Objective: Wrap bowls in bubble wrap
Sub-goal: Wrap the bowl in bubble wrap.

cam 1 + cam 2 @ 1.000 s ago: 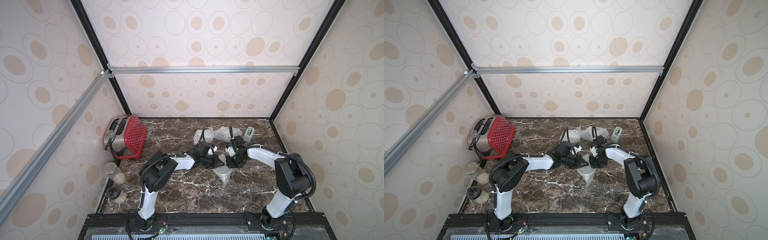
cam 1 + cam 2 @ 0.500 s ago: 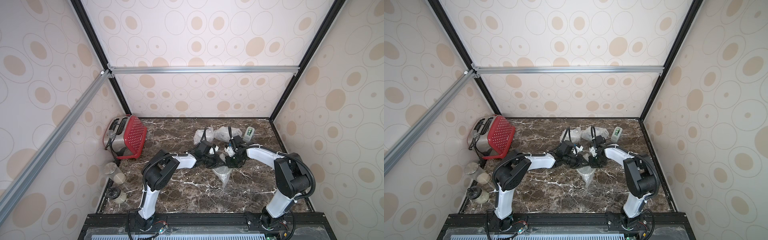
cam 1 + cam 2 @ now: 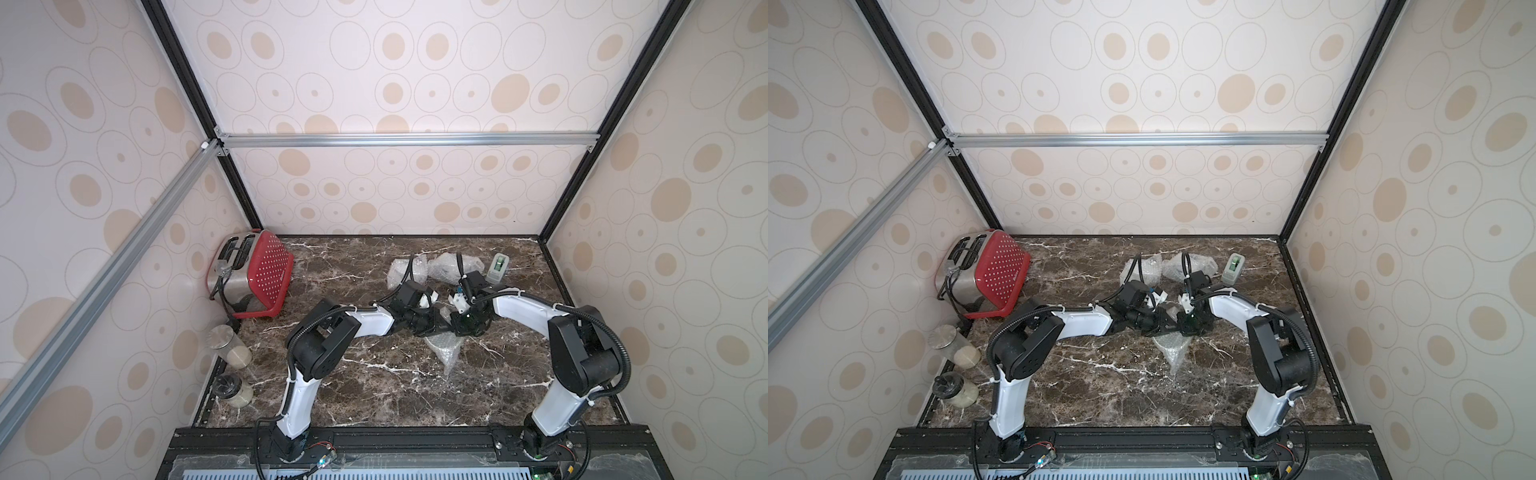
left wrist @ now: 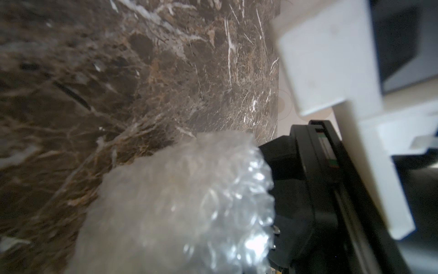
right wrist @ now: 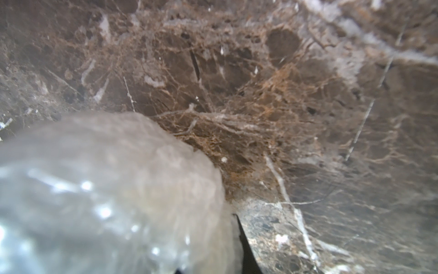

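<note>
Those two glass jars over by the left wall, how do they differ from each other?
The farther jar has a flat, shiny silver lid; the nearer jar has a dark lid. The farther jar looks taller, the nearer jar squatter. Both are clear glass, hold something pale beige at the bottom, and stand upright at the left edge of the table.

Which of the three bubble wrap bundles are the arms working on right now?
The front bundle, with its tapered tail pointing toward the robot's base; the left arm and right arm meet over it. The other two bundles lie farther back.
</note>
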You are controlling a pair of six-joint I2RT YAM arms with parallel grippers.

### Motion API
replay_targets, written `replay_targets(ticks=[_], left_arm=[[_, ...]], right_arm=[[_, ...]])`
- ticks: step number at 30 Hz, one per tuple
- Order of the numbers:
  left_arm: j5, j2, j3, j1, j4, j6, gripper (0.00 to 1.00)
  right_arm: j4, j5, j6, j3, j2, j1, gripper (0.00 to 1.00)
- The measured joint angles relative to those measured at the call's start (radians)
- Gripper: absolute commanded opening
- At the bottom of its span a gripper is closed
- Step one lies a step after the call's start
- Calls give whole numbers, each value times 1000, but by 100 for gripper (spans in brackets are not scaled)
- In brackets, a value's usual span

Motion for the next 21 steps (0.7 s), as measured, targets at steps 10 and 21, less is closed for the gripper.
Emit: replay_targets(ticks=[10, 21], left_arm=[[-314, -175, -53, -13, -157, 10, 94], [-361, -166, -51, -15, -129, 29, 76]], right_arm=[[77, -42, 22, 43, -24, 19, 16], [97, -38, 21, 34, -11, 14, 16]])
